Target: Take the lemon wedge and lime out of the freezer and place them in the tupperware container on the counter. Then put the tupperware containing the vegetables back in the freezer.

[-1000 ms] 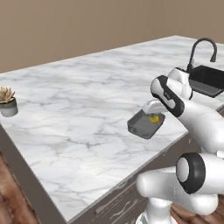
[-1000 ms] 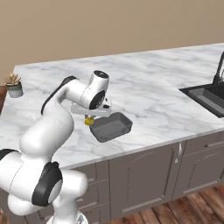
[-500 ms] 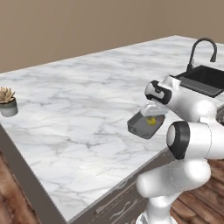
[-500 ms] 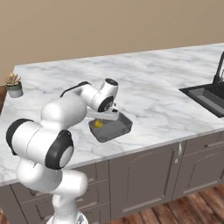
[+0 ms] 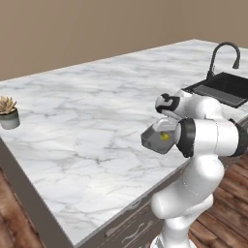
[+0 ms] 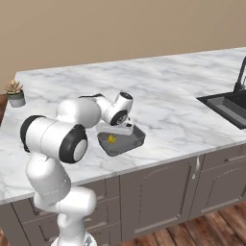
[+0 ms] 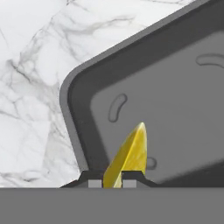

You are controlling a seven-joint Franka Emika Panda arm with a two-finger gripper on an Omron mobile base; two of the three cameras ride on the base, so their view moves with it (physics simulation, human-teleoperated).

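A bright yellow lemon wedge (image 7: 129,155) stands pinched between my finger tips, and my gripper (image 7: 113,183) is shut on it. Below it lies the floor of the dark grey tupperware container (image 7: 70,87), near one rounded corner. In the right base view the hand (image 6: 120,129) hangs low over the tupperware container (image 6: 137,139) with the lemon wedge (image 6: 111,139) inside its rim. The left base view shows the tupperware container (image 5: 154,140) near the counter's (image 5: 87,121) front edge, the lemon wedge (image 5: 164,136) showing through its open top. The lime and the freezer are out of view.
A black sink (image 6: 228,103) with a tap (image 5: 225,48) lies at the counter's right end. At the far left corner stands a small potted succulent (image 5: 8,112). My bulky forearm (image 5: 208,135) crowds the tub's right side in the left base view.
The hand has carried the lemon wedge from beside the tub's left edge to inside its rim and come lower. The arm's elbow has swung around. The tub has stayed put.
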